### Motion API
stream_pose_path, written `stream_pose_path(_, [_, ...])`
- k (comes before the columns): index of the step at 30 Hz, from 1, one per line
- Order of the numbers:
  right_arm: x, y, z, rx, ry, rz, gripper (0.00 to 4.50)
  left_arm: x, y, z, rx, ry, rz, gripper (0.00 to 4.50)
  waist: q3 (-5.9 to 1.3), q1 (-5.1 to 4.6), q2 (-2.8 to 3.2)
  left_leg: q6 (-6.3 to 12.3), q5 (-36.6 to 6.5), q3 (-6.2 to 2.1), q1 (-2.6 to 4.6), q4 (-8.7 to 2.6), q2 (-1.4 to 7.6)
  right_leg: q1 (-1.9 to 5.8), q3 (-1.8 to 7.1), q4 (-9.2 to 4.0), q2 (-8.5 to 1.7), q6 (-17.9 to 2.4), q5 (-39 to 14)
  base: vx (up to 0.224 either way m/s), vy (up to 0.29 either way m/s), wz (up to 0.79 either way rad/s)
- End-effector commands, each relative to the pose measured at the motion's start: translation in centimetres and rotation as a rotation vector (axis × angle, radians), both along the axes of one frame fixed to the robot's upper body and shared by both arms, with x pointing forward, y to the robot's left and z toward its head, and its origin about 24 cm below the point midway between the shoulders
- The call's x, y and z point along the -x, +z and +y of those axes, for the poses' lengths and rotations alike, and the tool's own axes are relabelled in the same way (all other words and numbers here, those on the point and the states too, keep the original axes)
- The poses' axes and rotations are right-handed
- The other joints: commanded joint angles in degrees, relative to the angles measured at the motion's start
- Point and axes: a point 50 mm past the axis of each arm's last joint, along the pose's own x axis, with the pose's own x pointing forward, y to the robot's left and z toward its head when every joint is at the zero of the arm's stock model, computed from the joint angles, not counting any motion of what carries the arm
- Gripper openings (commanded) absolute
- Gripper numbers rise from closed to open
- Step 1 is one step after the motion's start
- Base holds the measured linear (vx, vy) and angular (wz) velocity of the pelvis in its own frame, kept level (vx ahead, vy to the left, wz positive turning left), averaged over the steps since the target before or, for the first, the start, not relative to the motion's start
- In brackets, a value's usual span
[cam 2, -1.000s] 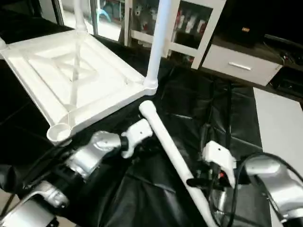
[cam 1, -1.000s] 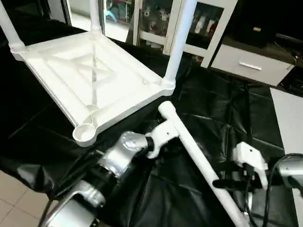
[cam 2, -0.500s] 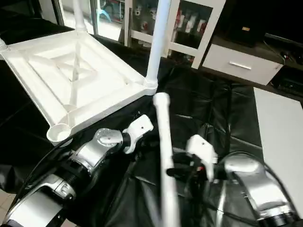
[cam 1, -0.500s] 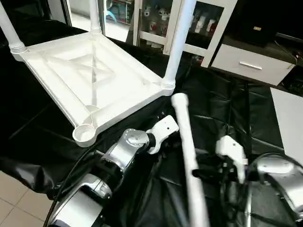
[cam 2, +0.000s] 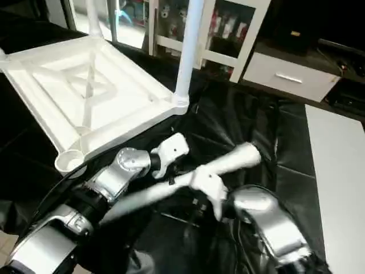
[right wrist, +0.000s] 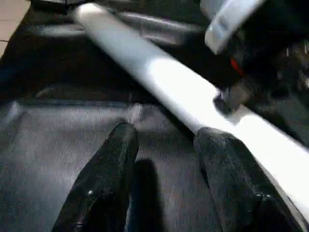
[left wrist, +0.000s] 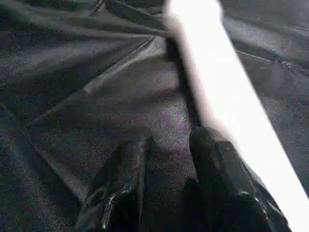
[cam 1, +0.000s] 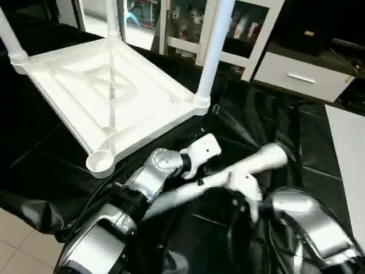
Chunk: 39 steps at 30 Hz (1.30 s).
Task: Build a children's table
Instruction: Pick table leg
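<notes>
The children's table lies upside down on the left, its white ribbed tabletop (cam 1: pixel 74 97) carrying three upright legs (cam 1: pixel 212 51). The near corner socket (cam 1: pixel 100 161) is empty. A loose fourth leg (cam 1: pixel 268 158) lies blurred across the black sheet between my arms, thick end to the right. My left gripper (left wrist: pixel 171 140) is open over the sheet, and the leg (left wrist: pixel 212 72) runs along the outside of one finger. My right gripper (right wrist: pixel 168 131) is open too, with the leg (right wrist: pixel 159 77) crossing just beyond its fingertips. Nothing sits between either pair of fingers.
A black sheet (cam 1: pixel 274 114) covers the work surface. Behind it stand a white glass-door cabinet (cam 1: pixel 188 23) and a grey drawer unit (cam 1: pixel 302 77). A white panel (cam 1: pixel 348 148) lies at the right edge. Tiled floor (cam 1: pixel 11 240) shows at the near left.
The loose leg has swung round on the sheet, from slanting toward the near right to lying crosswise with its thick end on the right. My right arm has moved toward the middle.
</notes>
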Motion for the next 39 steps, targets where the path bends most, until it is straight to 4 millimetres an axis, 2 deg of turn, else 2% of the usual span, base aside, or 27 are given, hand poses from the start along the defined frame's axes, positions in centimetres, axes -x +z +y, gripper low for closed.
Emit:
stream_pose_path(1, [-0.2, 0.5, 0.1, -0.002, -0.007, -0.027, 2.20, -0.2, 0.4, 0.1, -0.002, -0.023, -0.050, 1.72, -3.79, 0.08, -0.19, 5.21, -2.11, -2.68, 1.06, -4.75, 6.06, 2.38, 3.66, -4.04, -7.37, -15.16, 1.00, 0.000, 0.000, 0.00])
stream_pose_path(6, [-0.4, 2.0, 0.2, -0.048, -0.006, -0.061, 2.20, -0.5, 2.3, 0.8, 0.069, -0.040, -0.110, 1.72, -3.80, 0.10, 0.01, 5.14, -2.36, -2.59, 1.19, -4.86, 6.19, 2.32, 3.60, -3.82, -7.42, -15.38, 1.92, 0.000, 0.000, 0.00])
stream_pose_path(8, [-0.5, 2.7, -0.1, -0.059, -0.003, -0.076, 2.20, -0.6, 2.8, 1.2, 0.083, -0.041, -0.129, 1.72, -3.84, 0.18, -0.15, 5.03, -2.61, -2.61, 1.15, -4.88, 6.26, 2.48, 3.63, -3.75, -7.57, -15.45, 1.59, 0.000, 0.000, 0.00])
stream_pose_path(10, [-0.4, 4.0, -1.1, -0.066, 0.017, -0.094, 2.20, -0.8, 4.0, 2.1, 0.122, -0.017, -0.160, 1.72, -3.80, 0.29, 0.01, 4.65, -2.98, -2.64, 1.19, -4.93, 6.28, 2.51, 3.58, -3.71, -7.48, -15.28, 1.05, 0.000, 0.000, 0.00])
stream_pose_path(11, [-0.3, 4.4, -1.5, -0.064, 0.026, -0.098, 2.20, -0.9, 4.4, 2.5, 0.136, -0.005, -0.171, 1.72, -3.81, 0.33, -0.20, 4.65, -2.86, -2.52, 1.17, -4.86, 6.23, 2.51, 3.58, -3.69, -7.44, -15.31, 1.24, 0.000, 0.000, 0.00])
stream_pose_path(14, [-0.1, 5.4, -2.7, -0.052, 0.059, -0.098, 2.20, -1.1, 5.4, 3.6, 0.185, 0.044, -0.185, 1.72, -3.88, 0.37, -0.23, 5.10, -1.96, -2.45, 1.04, -4.65, 6.02, 2.65, 3.58, -3.58, -7.38, -15.24, 1.33, 0.000, 0.000, 0.00])
stream_pose_path(15, [0.2, 6.1, -4.0, -0.026, 0.087, -0.090, 2.20, -1.1, 6.2, 4.5, 0.224, 0.082, -0.196, 1.72, -3.98, 0.32, -0.86, 5.26, -1.83, -2.36, 1.08, -4.58, 6.03, 2.68, 3.54, -3.60, -7.31, -15.22, 1.27, 0.000, 0.000, 0.00])
stream_pose_path(16, [0.3, 6.4, -4.7, -0.005, 0.101, -0.084, 2.20, -1.1, 6.5, 4.9, 0.238, 0.095, -0.200, 1.72, -3.99, 0.52, -0.54, 5.60, -1.21, -2.38, 0.99, -4.47, 6.07, 2.84, 3.52, -3.40, -7.46, -15.45, 1.80, 0.000, 0.000, 0.00])
stream_pose_path(17, [0.3, 6.6, -5.6, 0.032, 0.113, -0.079, 2.20, -1.0, 7.0, 5.4, 0.258, 0.110, -0.196, 1.72, -3.89, 0.46, -0.74, 5.99, -0.83, -2.27, 0.92, -4.43, 5.88, 2.60, 3.48, -3.56, -7.14, -15.25, 1.35, 0.000, 0.000, 0.00])
stream_pose_path(18, [0.3, 6.8, -6.2, 0.056, 0.120, -0.074, 2.20, -0.9, 7.2, 5.7, 0.271, 0.118, -0.192, 1.72, -4.00, 0.44, -0.70, 5.94, -0.98, -2.30, 0.93, -4.41, 5.92, 2.72, 3.42, -3.46, -7.19, -15.37, 1.02, 0.000, 0.000, 0.00])
stream_pose_path(19, [-0.5, 7.0, -7.2, 0.097, 0.082, -0.092, 2.20, -0.7, 7.6, 6.1, 0.300, 0.122, -0.168, 1.72, -3.87, 0.44, -0.93, 6.12, -0.99, -2.29, 0.89, -4.39, 5.89, 2.58, 3.41, -3.73, -7.20, -15.21, -0.26, 0.000, 0.000, 0.00])
stream_pose_path(20, [-1.9, 7.1, -8.4, 0.146, 0.008, -0.132, 2.20, -0.1, 7.9, 6.3, 0.330, 0.103, -0.125, 1.72, -3.86, 0.33, -0.90, 5.60, -1.05, -2.26, 0.99, -4.42, 5.80, 2.37, 3.36, -3.81, -7.34, -15.43, -2.09, 0.000, 0.000, 0.00])
stream_pose_path(21, [-3.2, 7.2, -9.3, 0.187, -0.062, -0.179, 2.20, 0.6, 7.8, 6.3, 0.349, 0.069, -0.068, 1.72, -4.04, 0.12, -0.79, 4.66, -0.86, -2.31, 1.07, -4.29, 5.76, 2.33, 3.22, -3.48, -7.51, -16.12, -2.67, 0.000, 0.000, 0.00])
stream_pose_path(22, [-4.1, 7.2, -9.5, 0.197, -0.114, -0.213, 2.20, 1.2, 7.5, 6.0, 0.351, 0.033, -0.025, 1.72, -3.77, -0.31, -1.42, 3.72, -0.48, -2.19, 0.67, -4.54, 5.43, 2.36, 2.97, -3.95, -7.04, -16.01, -4.95, 0.000, 0.000, 0.00])
stream_pose_path(23, [-4.1, 7.2, -9.5, 0.197, -0.114, -0.213, 2.20, 1.2, 7.5, 6.0, 0.351, 0.033, -0.025, 1.72, -3.67, -0.04, -1.06, 3.46, -1.20, -1.79, 1.38, -4.40, 5.36, 1.91, 3.22, -4.24, -6.83, -15.98, -6.01, 0.000, 0.000, 0.00])
stream_pose_path(24, [-6.1, 7.3, -9.9, 0.227, -0.245, -0.298, 2.20, 2.6, 6.3, 5.2, 0.323, -0.050, 0.066, 1.72, -3.59, 0.09, -0.98, 3.56, -1.27, -1.67, 1.46, -4.32, 5.43, 1.83, 3.35, -4.15, -6.84, -15.90, -5.33, 0.000, 0.000, 0.00])
stream_pose_path(25, [-7.1, 7.3, -10.0, 0.247, -0.312, -0.343, 2.20, 3.4, 5.7, 4.8, 0.302, -0.093, 0.111, 1.72, -3.63, -0.21, -0.90, 3.30, 0.11, -1.74, 1.34, -4.57, 5.36, 1.70, 3.16, -3.92, -6.60, -16.00, -4.50, 0.000, 0.000, 0.00])
stream_pose_path(26, [-7.9, 7.3, -10.0, 0.266, -0.368, -0.390, 2.20, 4.1, 4.9, 4.4, 0.272, -0.135, 0.143, 1.72, -3.77, -0.18, -0.97, 3.01, 0.49, -1.74, 1.51, -4.49, 5.40, 1.65, 3.12, -3.72, -6.56, -15.81, -4.24, 0.000, 0.000, 0.00])
stream_pose_path(27, [-7.9, 7.3, -10.0, 0.266, -0.368, -0.390, 2.20, 4.1, 4.9, 4.4, 0.272, -0.135, 0.143, 1.72, -3.77, -0.12, -1.23, 3.10, 1.40, -1.54, 1.60, -4.40, 5.30, 1.63, 3.21, -3.66, -6.46, -15.54, -3.48, 0.000, 0.000, 0.00])
stream_pose_path(28, [-9.0, 7.1, -9.4, 0.240, -0.421, -0.425, 2.20, 5.3, 3.2, 2.8, 0.218, -0.178, 0.188, 1.72, -3.84, 0.10, -1.35, 3.67, 2.34, -1.37, 1.74, -4.25, 5.39, 1.72, 3.35, -3.52, -6.60, -15.80, -1.65, 0.000, 0.000, 0.00])
stream_pose_path(29, [-9.4, 6.9, -8.9, 0.213, -0.423, -0.419, 2.20, 5.9, 2.4, 1.9, 0.190, -0.201, 0.215, 1.72, -3.90, -0.10, -1.26, 4.28, 2.62, -1.28, 1.52, -4.21, 5.33, 1.86, 3.33, -3.38, -6.46, -15.91, -0.42, 0.000, 0.000, 0.00])
stream_pose_path(30, [-9.3, 6.5, -8.7, 0.216, -0.377, -0.403, 2.20, 6.1, 2.0, 1.3, 0.179, -0.205, 0.222, 1.72, -3.77, 0.07, -1.53, 4.77, 2.54, -1.23, 1.49, -4.14, 5.47, 1.95, 3.34, -3.38, -6.44, -15.72, 0.13, 0.000, 0.000, 0.00])
stream_pose_path(32, [-9.2, 6.2, -8.6, 0.222, -0.339, -0.393, 2.20, 6.3, 1.9, 1.1, 0.174, -0.203, 0.231, 1.72, -3.86, 0.26, -1.43, 5.43, 3.52, -1.23, 1.36, -4.07, 5.62, 2.19, 3.32, -3.06, -6.48, -15.96, 2.56, 0.000, 0.000, 0.00])
stream_pose_path(34, [-9.0, 5.9, -8.6, 0.246, -0.278, -0.389, 2.20, 6.2, 1.6, 0.9, 0.151, -0.181, 0.241, 1.72, -3.78, 0.12, -1.63, 5.76, 3.45, -1.18, 1.17, -4.06, 5.60, 2.31, 3.27, -3.07, -6.39, -16.13, 3.19, 0.000, 0.000, 0.00])
stream_pose_path(35, [-9.0, 5.9, -8.7, 0.240, -0.256, -0.381, 2.20, 6.2, 1.4, 0.9, 0.123, -0.170, 0.240, 1.72, -3.65, -0.08, -1.89, 6.09, 2.00, -1.18, 1.04, -4.07, 5.51, 2.45, 3.31, -3.35, -6.51, -15.95, 1.55, 0.000, 0.000, 0.00])
stream_pose_path(36, [-9.0, 6.1, -9.1, 0.243, -0.224, -0.374, 2.20, 6.2, 0.8, 1.0, 0.072, -0.156, 0.248, 1.72, -3.55, -0.06, -1.68, 6.15, 1.37, -1.22, 1.05, -4.07, 5.51, 2.38, 3.31, -3.47, -6.50, -15.82, 0.70, 0.000, 0.000, 0.00])
stream_pose_path(39, [-9.1, 6.1, -10.1, 0.313, -0.189, -0.388, 2.20, 6.4, 0.1, 1.5, 0.009, -0.146, 0.258, 1.72, -3.45, -0.15, -1.59, 5.81, 0.51, -1.23, 1.27, -4.11, 5.59, 2.25, 3.27, -3.75, -6.42, -15.77, -1.75, 0.000, 0.000, 0.00])
